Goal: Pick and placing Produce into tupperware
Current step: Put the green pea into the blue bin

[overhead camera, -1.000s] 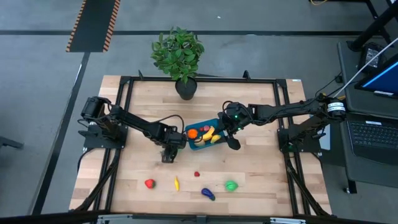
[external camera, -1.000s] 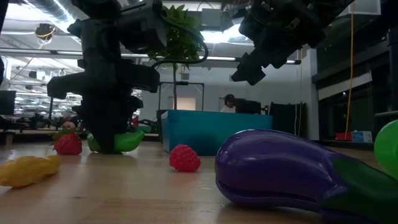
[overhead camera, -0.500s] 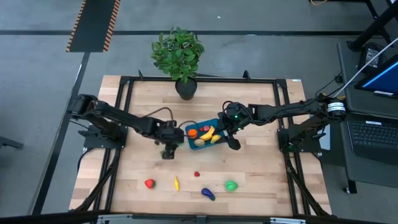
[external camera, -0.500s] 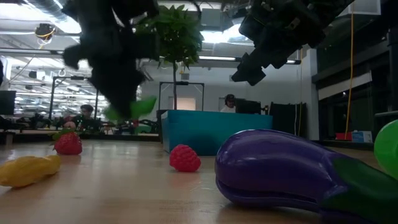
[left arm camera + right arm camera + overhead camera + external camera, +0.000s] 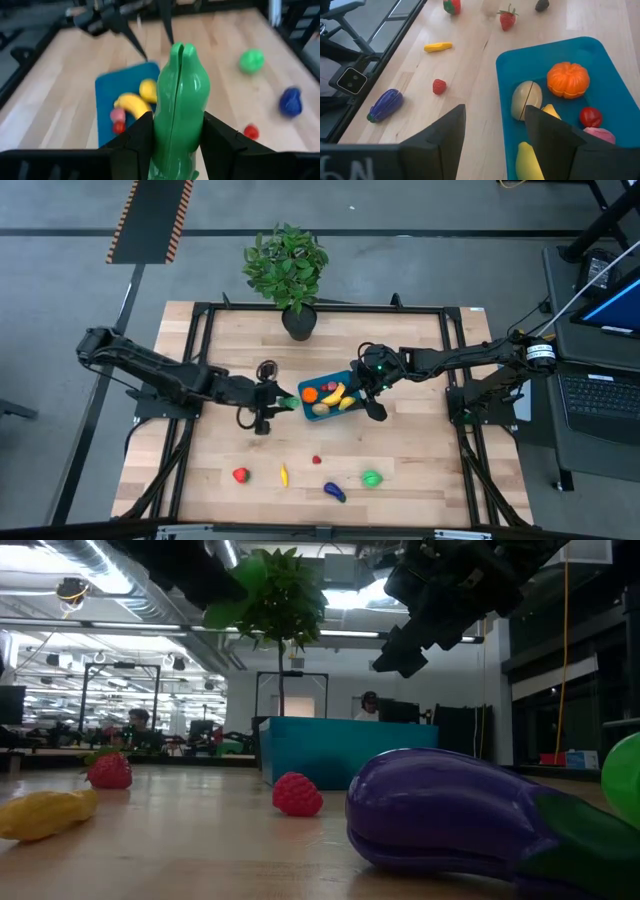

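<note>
Nearest you on the pale wood-grain desk, a glossy purple eggplant lies on its side, smooth moulded plastic with a green cap; beside it sits a round green piece. A small bumpy red raspberry rests just behind, and off to one side lie a slim yellow ridged piece and a dimpled red strawberry.

Mid-desk, the left gripper hangs above the boards beside the tupperware's edge, its jaws pinching a smooth green pepper-like toy with a seam running down its middle.

The tupperware is a shallow teal tray of matte plastic with rounded corners. In it you see a ribbed orange pumpkin, a pale split oval piece, a curved yellow banana, a small red tomato and a pink piece.

The right gripper hovers over the tray's far-side edge, jaws spread and holding nothing.

Beyond, a leafy potted plant stands at the desk's back edge.
</note>
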You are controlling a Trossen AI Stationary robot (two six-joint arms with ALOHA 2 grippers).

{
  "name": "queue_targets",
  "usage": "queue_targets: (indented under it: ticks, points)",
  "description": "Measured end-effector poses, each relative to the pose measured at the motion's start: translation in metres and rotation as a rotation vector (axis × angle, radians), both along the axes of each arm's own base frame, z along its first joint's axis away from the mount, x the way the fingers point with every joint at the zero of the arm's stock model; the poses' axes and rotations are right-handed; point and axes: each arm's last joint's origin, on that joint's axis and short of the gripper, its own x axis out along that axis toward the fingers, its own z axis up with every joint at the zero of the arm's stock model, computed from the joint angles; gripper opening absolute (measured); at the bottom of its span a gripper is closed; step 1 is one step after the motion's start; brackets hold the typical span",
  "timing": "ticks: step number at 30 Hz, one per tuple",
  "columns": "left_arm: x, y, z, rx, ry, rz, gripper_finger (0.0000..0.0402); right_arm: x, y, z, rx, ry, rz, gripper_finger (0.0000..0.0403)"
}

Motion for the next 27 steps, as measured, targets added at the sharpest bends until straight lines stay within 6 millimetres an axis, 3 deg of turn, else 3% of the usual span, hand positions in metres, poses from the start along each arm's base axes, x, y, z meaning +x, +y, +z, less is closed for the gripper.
queue_targets:
  ticks: [7,14,27]
  points:
    - [-0.018,0.001,-0.024,-0.043,-0.179,-0.018,0.0138,0.0,0.0,0.0,0.001,0.004,0.001,0.0207]
    - [-0.028,0.003,-0.044,-0.065,-0.301,-0.035,0.0125,0.0,0.0,0.0,-0.001,0.003,0.002,0.0207]
    - [-0.029,0.006,-0.045,-0.111,-0.32,0.083,0.0128,0.0,0.0,0.0,-0.019,-0.008,0.015,0.0207]
